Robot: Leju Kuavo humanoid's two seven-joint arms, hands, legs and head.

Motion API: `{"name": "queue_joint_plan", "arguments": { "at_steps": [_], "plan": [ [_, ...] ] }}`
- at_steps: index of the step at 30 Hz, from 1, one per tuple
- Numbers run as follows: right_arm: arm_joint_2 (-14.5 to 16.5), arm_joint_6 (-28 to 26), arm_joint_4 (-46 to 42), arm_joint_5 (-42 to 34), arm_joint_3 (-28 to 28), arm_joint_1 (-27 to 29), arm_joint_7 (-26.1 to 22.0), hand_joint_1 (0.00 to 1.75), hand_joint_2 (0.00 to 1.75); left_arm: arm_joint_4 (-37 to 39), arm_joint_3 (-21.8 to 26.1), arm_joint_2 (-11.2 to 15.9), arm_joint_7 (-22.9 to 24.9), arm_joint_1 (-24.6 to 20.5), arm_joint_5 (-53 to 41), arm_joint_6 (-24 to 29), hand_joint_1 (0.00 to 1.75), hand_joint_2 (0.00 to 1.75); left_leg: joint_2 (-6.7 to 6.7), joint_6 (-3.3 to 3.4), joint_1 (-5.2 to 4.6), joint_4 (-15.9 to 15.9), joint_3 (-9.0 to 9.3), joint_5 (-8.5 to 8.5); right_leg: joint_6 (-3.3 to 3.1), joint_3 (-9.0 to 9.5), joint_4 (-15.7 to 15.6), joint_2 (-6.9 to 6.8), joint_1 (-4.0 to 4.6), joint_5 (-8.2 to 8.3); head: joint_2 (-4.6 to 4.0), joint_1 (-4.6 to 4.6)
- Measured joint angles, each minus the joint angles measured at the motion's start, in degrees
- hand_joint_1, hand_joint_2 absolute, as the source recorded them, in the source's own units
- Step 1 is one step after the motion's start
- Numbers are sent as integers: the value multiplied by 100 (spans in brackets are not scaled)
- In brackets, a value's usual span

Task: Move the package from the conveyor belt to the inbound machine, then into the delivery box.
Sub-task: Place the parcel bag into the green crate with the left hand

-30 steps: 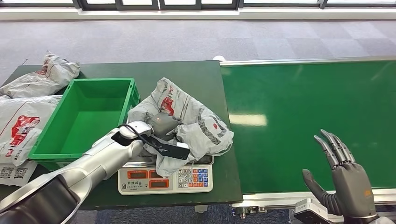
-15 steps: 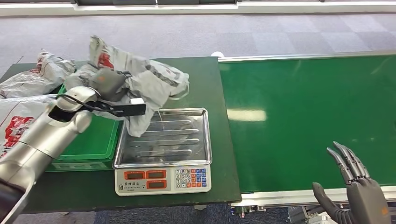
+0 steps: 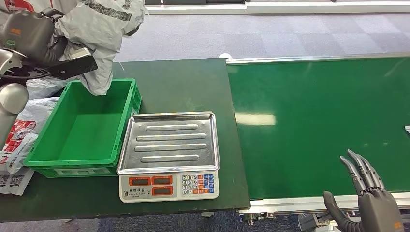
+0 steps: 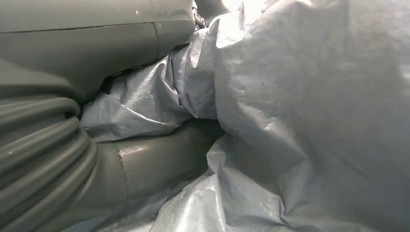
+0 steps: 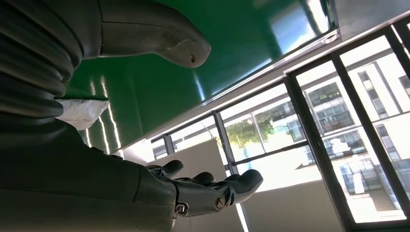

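Package (image 3: 101, 29) first: the grey plastic mailer sits at about 11 o'clock in my head view, lifted clear above the far left corner of the green delivery box (image 3: 80, 164). I see my left robot hand (image 3: 29, 36) wrapped around it, fingers closed into the crumpled film, and a loose fold of the bag hangs down just over the box's back rim. On the left wrist view the thumb (image 4: 159, 159) presses into the grey wrapping, which bulges on both sides of it.

Below that, the box stands open on the dark green counter (image 3: 179, 82), with nothing lying on its floor that I can make out. Just beside its right wall, at roughly 6 o'clock, stands the inbound machine (image 3: 169, 159), a scale with a bare ribbed steel tray, three red displays and a keypad on its front.

Off at 9 o'clock, other grey mailers (image 3: 21, 140) with red print lie on the counter against the box's left wall.

From 1 to 4 o'clock runs the green conveyor belt (image 3: 319, 121), its surface shiny with a pale reflection. A small white scrap (image 3: 407, 129) peeks in at the belt's right edge; I cannot tell what it is.

My right robot hand (image 3: 370, 198) is at 5 o'clock, near the belt's near edge, fingers spread and straight, holding nothing. The right wrist view confirms the fingers (image 5: 212, 186) are apart and the palm is bare.
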Motion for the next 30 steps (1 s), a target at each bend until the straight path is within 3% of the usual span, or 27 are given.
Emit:
{"name": "queue_joint_plan", "arguments": {
  "at_steps": [5, 10, 21, 23, 25, 27, 30],
  "plan": [
    [152, -5, -8, 191, 6, -8, 2, 0, 175, -222, 392, 118, -67, 488, -142, -50, 175, 175, 5, -1, 0, -1, 2, 0, -1, -3, 0, 1, 1, -1, 0, -1],
    [238, -80, -69, 249, 17, 73, 115, 0, 175, -290, 835, 151, -283, 1342, -324, 8, 175, 175, 6, -2, 0, -4, 2, -1, -6, -4, 0, 1, 1, -5, 0, -1],
    [374, -99, -85, 443, 73, 97, 139, 0, 175, -719, 2172, 147, -458, 4147, -742, -24, 172, 175, 38, -5, -1, -7, 0, -15, -8, -19, 0, 40, 0, -13, 0, -1],
    [391, -119, -85, 459, 95, 106, 154, 0, 175, -813, 2408, 147, -458, 4544, -763, -86, 93, 175, 33, -4, 0, -7, -3, -16, -7, -21, 0, 37, 1, -15, 0, -1],
    [401, -122, -85, 463, 117, 112, 168, 0, 175, -862, 2561, 146, -441, 4791, -866, -122, 9, 87, 27, -4, 0, -7, -7, -16, -7, -20, -1, 28, 1, -16, 0, -1],
    [409, -122, -85, 478, 138, 116, 184, 0, 175, -869, 2634, 140, -409, 4927, -1061, -132, 0, 0, 24, -3, 0, -7, -22, -17, -7, -17, -1, 21, 1, -17, 0, -1],
    [424, -122, -91, 511, 156, 145, 212, 0, 175, -825, 2652, 86, -340, 4988, -1427, 54, 0, 0, 23, -2, 0, -7, -44, -23, -6, -12, -1, 13, 1, -25, 0, -1]
  ]
}}
